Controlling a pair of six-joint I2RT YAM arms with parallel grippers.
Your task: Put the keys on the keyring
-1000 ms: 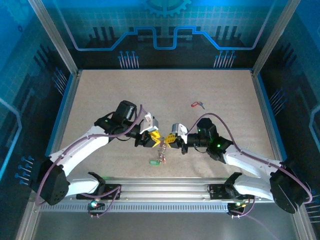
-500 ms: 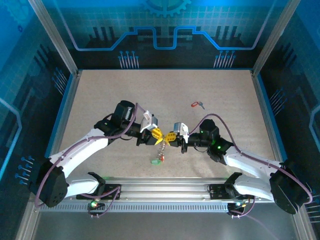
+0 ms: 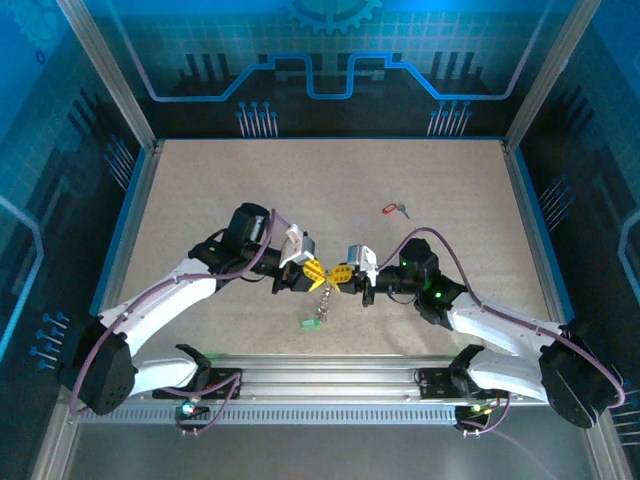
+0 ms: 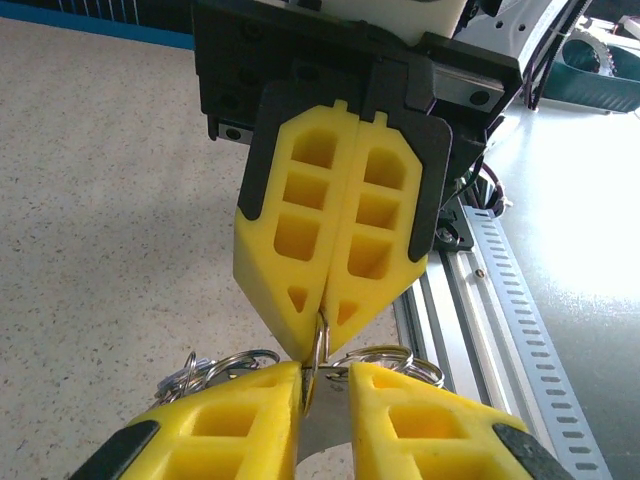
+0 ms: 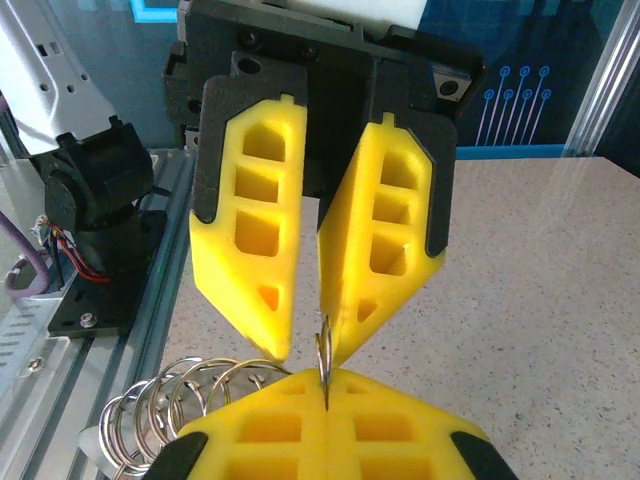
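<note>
The keyring (image 4: pixel 319 350) is a thin wire loop held edge-on above the table between both grippers. My right gripper (image 5: pixel 325 385) is shut on it, and its closed yellow fingers (image 4: pixel 300 250) pinch the loop at their tips. My left gripper (image 4: pixel 325 378) stands narrowly open around the loop, which rests against one finger. Small split rings (image 5: pixel 190 390) and tagged keys (image 3: pixel 320 298) hang below, and a green tag (image 3: pixel 311 322) reaches the table. A key with a red tag (image 3: pixel 393 210) lies alone further back to the right. The two grippers meet tip to tip, left gripper (image 3: pixel 314 270) against right gripper (image 3: pixel 338 275).
An aluminium rail (image 3: pixel 320 375) carrying both arm bases runs along the near edge. A blue rim (image 3: pixel 130 215) and corner posts bound the tan table (image 3: pixel 320 180).
My left gripper's jaws have narrowed around the keyring and it has edged up and right to meet the right gripper. The right gripper has stayed shut on the ring.
</note>
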